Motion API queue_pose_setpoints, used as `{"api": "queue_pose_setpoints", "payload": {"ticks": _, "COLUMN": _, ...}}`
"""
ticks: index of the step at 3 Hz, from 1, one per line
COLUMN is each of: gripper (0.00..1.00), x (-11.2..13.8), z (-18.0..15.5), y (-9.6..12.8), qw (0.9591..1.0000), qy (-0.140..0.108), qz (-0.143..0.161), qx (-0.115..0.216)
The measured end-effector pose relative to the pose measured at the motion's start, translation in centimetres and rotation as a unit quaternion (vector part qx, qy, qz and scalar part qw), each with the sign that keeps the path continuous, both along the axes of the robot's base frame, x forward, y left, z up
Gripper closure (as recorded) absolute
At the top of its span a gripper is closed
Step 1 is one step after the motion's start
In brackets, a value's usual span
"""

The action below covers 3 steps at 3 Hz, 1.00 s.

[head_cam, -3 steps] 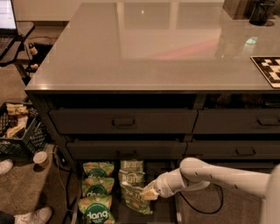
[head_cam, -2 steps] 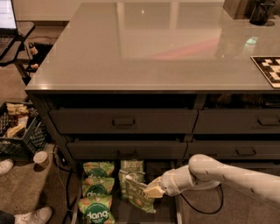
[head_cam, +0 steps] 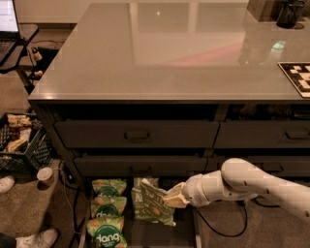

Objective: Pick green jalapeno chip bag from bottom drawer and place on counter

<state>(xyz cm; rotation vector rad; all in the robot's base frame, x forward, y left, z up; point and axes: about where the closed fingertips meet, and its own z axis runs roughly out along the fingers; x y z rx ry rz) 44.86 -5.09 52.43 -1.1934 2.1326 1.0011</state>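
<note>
The green jalapeno chip bag [head_cam: 152, 203] is olive-green with a pale label band. It hangs tilted just above the open bottom drawer [head_cam: 140, 232], at the drawer's middle right. My gripper [head_cam: 173, 198] is shut on the bag's right edge, with the white arm reaching in from the right. The pale-grey counter [head_cam: 179, 48] spreads wide above the dark drawers. A second olive bag lies partly hidden behind the held one.
Three bright green "dang" bags [head_cam: 106, 220] lie in a column at the drawer's left. A checkered board [head_cam: 298, 77] sits on the counter's right edge, dark objects [head_cam: 286, 12] at its far right. A black crate [head_cam: 19, 143], a cup [head_cam: 46, 175] and shoes are on the floor at left.
The gripper has lifted the olive bag up out of the drawer and slightly right; the arm has risen with it.
</note>
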Motion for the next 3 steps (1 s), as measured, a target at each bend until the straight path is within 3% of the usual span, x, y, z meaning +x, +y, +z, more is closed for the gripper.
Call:
{"api": "queue_pose_setpoints", "payload": {"ticks": 2, "gripper": 1.00, "x": 0.5, "z": 6.7, "y": -1.4, "qw": 0.9984, "qy": -0.053, "qz": -0.006, "qx": -0.015}}
{"api": "queue_pose_setpoints", "payload": {"ticks": 3, "gripper": 1.00, "x": 0.5, "z": 6.7, "y": -1.4, "qw": 0.9984, "qy": -0.053, "qz": -0.006, "qx": -0.015}}
